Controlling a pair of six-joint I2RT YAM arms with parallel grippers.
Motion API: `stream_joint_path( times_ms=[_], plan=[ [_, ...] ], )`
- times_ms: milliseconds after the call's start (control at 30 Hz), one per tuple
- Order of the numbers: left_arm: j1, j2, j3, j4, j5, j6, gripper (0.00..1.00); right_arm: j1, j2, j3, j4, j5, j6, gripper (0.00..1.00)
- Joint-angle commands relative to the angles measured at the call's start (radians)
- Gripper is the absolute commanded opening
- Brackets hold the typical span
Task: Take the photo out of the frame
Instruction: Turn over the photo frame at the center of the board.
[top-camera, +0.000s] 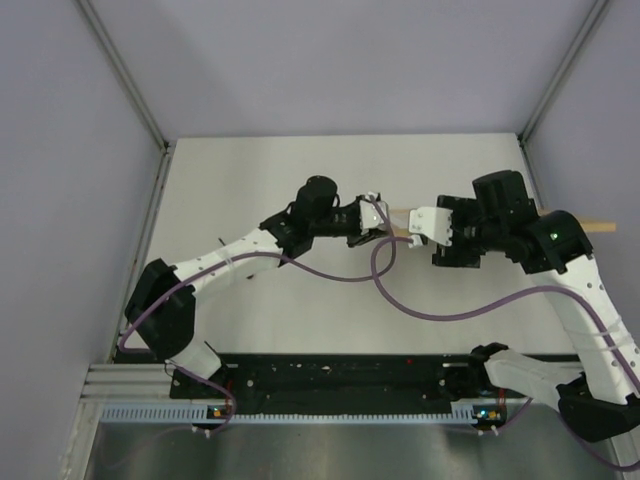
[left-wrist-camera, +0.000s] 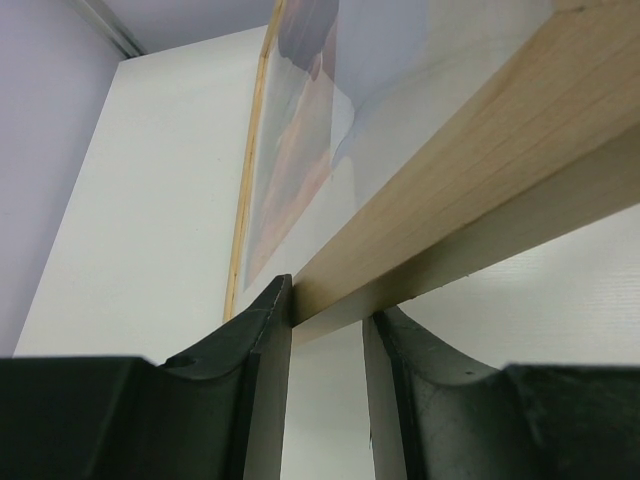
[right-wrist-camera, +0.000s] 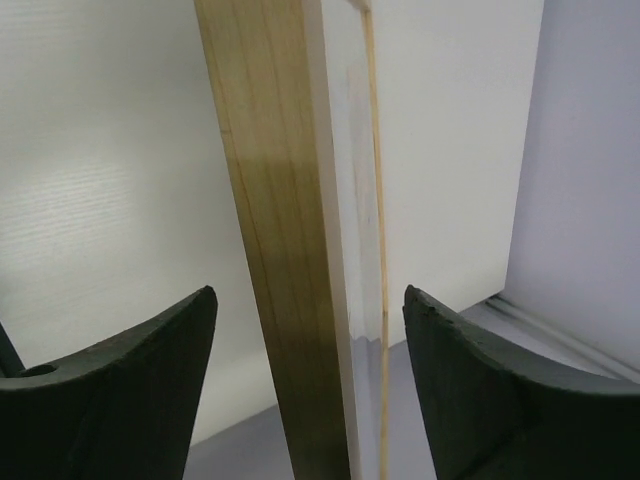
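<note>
Overhead, we see the frame (top-camera: 592, 226) turned on edge over the table (top-camera: 250, 180), a thin wooden strip running between the left gripper (top-camera: 372, 232) and the right gripper (top-camera: 422, 228). From the left wrist, our fingers (left-wrist-camera: 262, 340) are clamped on the frame's wooden rail, and the photo (left-wrist-camera: 300, 150) sits inside it, orange and blue. From the right wrist, both fingers (right-wrist-camera: 150, 350) stand apart on either side of the rail, touching nothing.
</note>
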Motion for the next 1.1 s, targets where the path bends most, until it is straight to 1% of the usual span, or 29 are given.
stream_joint_path(
  times_ms=[0,33,67,100,167,200,233,267,300,400,467,500,533,567,600,733,867,1067],
  plan=[
    [0.014,0.011,0.008,-0.136,0.088,-0.132,0.00,-0.008,0.008,0.005,0.055,0.080,-0.040,0.67],
    [0.017,0.009,0.007,-0.136,0.090,-0.132,0.00,-0.008,0.014,0.005,0.054,0.095,-0.048,0.59],
    [0.019,0.007,0.003,-0.136,0.091,-0.132,0.00,-0.007,0.021,0.007,0.055,0.109,-0.054,0.55],
    [0.022,0.006,0.002,-0.134,0.094,-0.132,0.00,-0.007,0.028,0.011,0.055,0.119,-0.059,0.47],
    [0.028,0.004,-0.001,-0.133,0.094,-0.133,0.00,-0.008,0.040,0.020,0.054,0.129,-0.067,0.30],
    [0.030,0.003,-0.001,-0.133,0.094,-0.135,0.00,-0.008,0.044,0.025,0.054,0.129,-0.068,0.19],
    [0.031,0.000,-0.001,-0.134,0.094,-0.138,0.00,-0.008,0.048,0.031,0.052,0.129,-0.071,0.10],
    [0.034,-0.002,-0.001,-0.134,0.096,-0.136,0.03,-0.005,0.051,0.036,0.052,0.129,-0.076,0.03],
    [0.036,-0.005,-0.001,-0.136,0.090,-0.139,0.11,-0.008,0.058,0.043,0.052,0.129,-0.079,0.01],
    [0.047,-0.011,0.000,-0.140,0.077,-0.135,0.33,-0.007,0.074,0.086,0.043,0.123,-0.073,0.00],
    [0.057,-0.016,0.000,-0.140,0.065,-0.135,0.44,-0.007,0.089,0.132,0.042,0.106,-0.057,0.00],
    [0.066,-0.026,0.000,-0.140,0.057,-0.133,0.51,-0.007,0.098,0.160,0.043,0.100,-0.044,0.00],
    [0.080,-0.032,-0.003,-0.140,0.054,-0.132,0.65,-0.007,0.107,0.190,0.042,0.089,-0.027,0.00],
    [0.097,-0.049,-0.003,-0.137,0.056,-0.135,0.95,-0.005,0.118,0.223,0.043,0.080,-0.016,0.00],
    [0.122,-0.057,-0.001,-0.134,0.056,-0.141,0.98,-0.005,0.130,0.250,0.043,0.069,0.001,0.00],
    [0.233,-0.135,-0.018,-0.104,0.073,-0.167,0.98,-0.005,0.199,0.371,0.057,0.044,0.071,0.00],
    [0.336,-0.215,-0.062,-0.102,0.082,-0.149,0.98,-0.005,0.303,0.491,0.084,0.064,0.175,0.00],
    [0.471,-0.342,-0.162,-0.102,0.048,-0.118,0.99,-0.005,0.515,0.808,0.069,0.129,0.410,0.00]
  ],
)
